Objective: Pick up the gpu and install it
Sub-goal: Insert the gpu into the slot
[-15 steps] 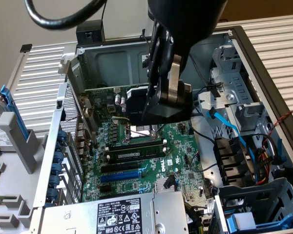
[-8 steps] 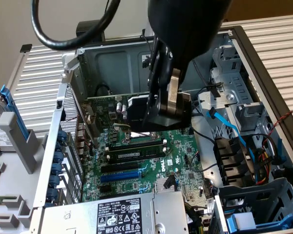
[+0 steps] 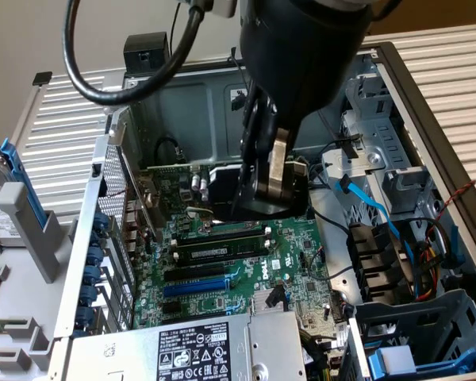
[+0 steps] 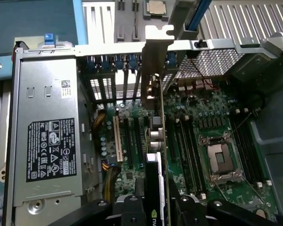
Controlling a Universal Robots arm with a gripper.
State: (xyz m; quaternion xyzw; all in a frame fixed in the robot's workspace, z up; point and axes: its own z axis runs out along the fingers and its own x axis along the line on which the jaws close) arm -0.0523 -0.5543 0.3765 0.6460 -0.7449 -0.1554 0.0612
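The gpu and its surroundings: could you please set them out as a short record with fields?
claw: shut on the gpu
gpu: held edge-on over the motherboard
silver bracket: reaching the case's rear slot row
seated in slot: cannot tell
motherboard: lying in the open case
power supply: beside the motherboard

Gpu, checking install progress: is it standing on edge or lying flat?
On edge: the gpu stands upright over the motherboard, gripped between the fingers. Whether it is seated in a slot, cannot tell.
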